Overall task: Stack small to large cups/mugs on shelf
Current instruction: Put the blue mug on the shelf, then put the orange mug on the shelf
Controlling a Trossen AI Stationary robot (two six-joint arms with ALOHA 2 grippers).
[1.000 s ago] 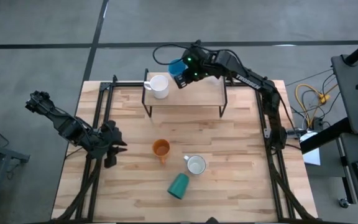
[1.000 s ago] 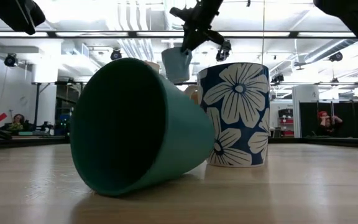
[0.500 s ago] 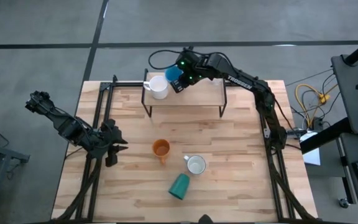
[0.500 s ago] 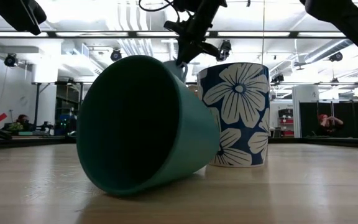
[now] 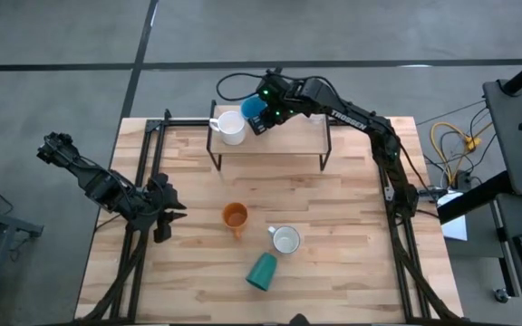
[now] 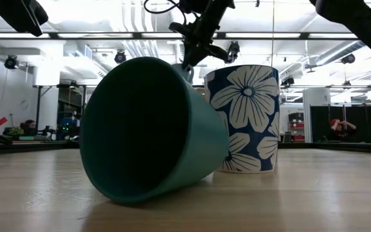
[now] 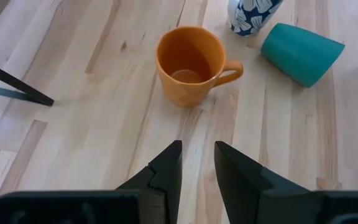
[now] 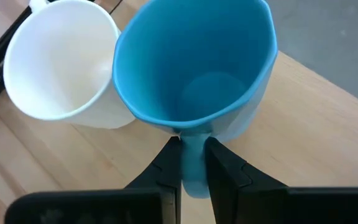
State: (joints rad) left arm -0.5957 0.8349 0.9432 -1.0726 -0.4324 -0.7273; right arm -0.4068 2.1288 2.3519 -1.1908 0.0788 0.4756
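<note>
Light blue mug (image 8: pixel 197 74): pinched by its handle in the right gripper (image 8: pixel 192 163), touching the white mug (image 8: pixel 64 62) at its 9 o'clock.
Shelf (image 5: pixel 288 140): under both mugs.
Left gripper (image 7: pixel 197 163): a little apart, empty.

high: straight down | low: tabletop level | both share green cup (image 5: pixel 261 271)

Illumination is bright and even, supplied by ceiling strip lights (image 6: pixel 340 35) visible in the low view. Shadows on the desk (image 5: pixel 352 226) are soft and short. The dark green cup (image 6: pixel 150 129) sits close to the lens, its interior underexposed. Both wrist views are sharp.
</note>
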